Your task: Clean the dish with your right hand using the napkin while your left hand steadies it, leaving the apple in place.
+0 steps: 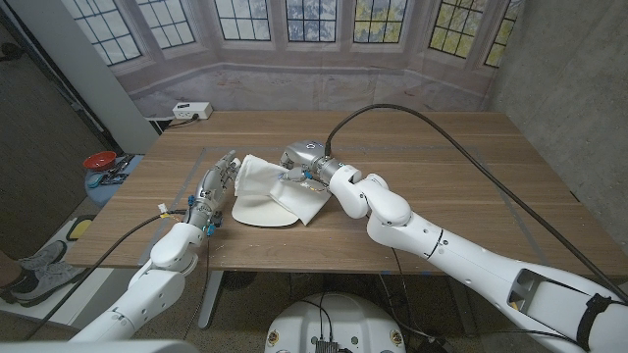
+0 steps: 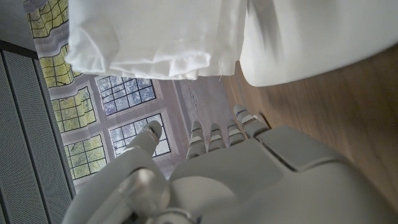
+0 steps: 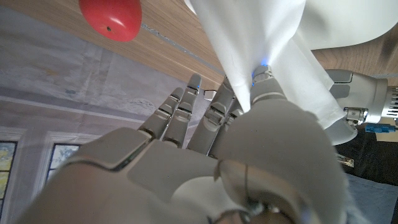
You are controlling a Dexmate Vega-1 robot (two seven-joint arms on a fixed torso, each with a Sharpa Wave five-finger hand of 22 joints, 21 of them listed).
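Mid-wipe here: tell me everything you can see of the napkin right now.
The napkin is plain white cloth, creased and loosely folded, not spread flat. It lies draped over the white dish near the table's middle. The right hand pinches a gathered fold, which rises to its fingertips in the right wrist view. The left hand stands at the dish's left side.

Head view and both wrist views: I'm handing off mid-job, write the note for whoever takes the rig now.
Right hand: grips the white cloth napkin, which is draped over the white oval dish.
Left hand: fingers apart at the dish's left edge, holding nothing; contact unclear.
Red apple: on the wooden table beyond the right hand.
Done: napkin in hand on the dish.
Left: steady the dish, wipe it, leave the apple alone.
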